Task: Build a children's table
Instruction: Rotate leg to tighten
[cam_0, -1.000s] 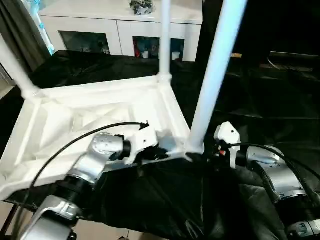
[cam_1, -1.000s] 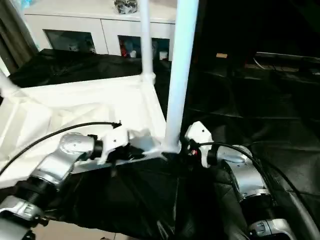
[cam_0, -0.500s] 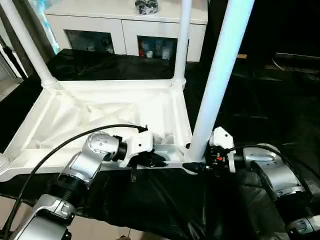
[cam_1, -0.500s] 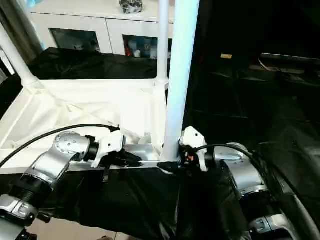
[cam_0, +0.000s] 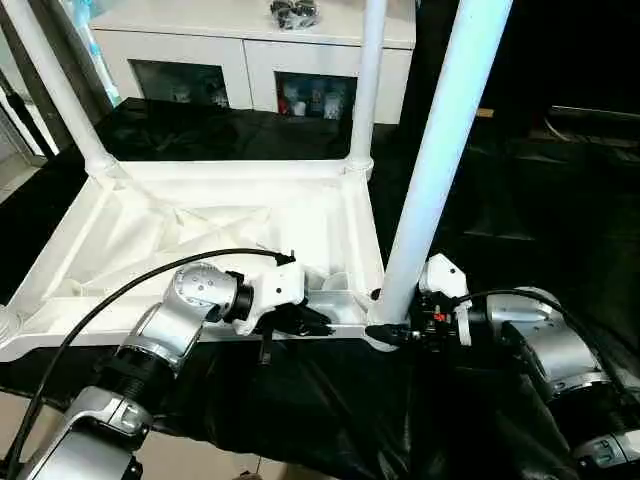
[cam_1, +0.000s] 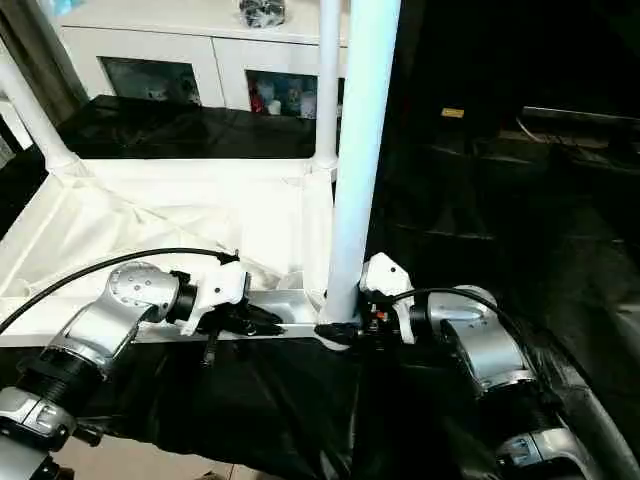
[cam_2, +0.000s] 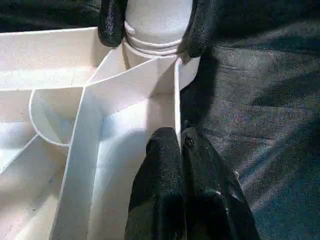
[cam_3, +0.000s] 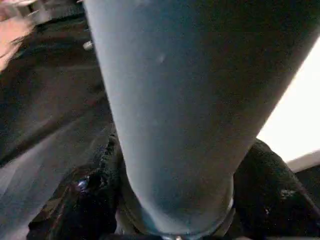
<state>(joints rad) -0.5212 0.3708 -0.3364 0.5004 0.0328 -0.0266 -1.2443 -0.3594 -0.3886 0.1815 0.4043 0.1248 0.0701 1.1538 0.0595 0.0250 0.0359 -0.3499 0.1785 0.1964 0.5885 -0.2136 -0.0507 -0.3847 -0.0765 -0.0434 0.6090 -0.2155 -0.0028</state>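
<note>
The white tabletop (cam_0: 200, 220) lies upside down on black cloth, ribbed underside up. Three white legs stand in its corner sockets: far left (cam_0: 50, 80), far right (cam_0: 366, 70) and near right (cam_0: 440, 150). My left gripper (cam_0: 310, 322) is shut on the thin near rim wall, just left of the near right corner; the left wrist view has its fingers (cam_2: 165, 165) pinching that wall. My right gripper (cam_0: 385, 333) is at the foot of the near right leg, with its fingers (cam_3: 95, 195) pressed against both sides of it.
A white cabinet with glass doors (cam_0: 250, 60) stands behind the table. Crumpled black cloth (cam_0: 520, 200) covers the work surface to the right. The surface's front edge and pale floor (cam_0: 200, 465) lie just below my left forearm.
The whole view has shifted and levelled. My right gripper has moved in to the near right leg's foot and its fingers have narrowed around it. The left gripper keeps its pinch on the rim.
</note>
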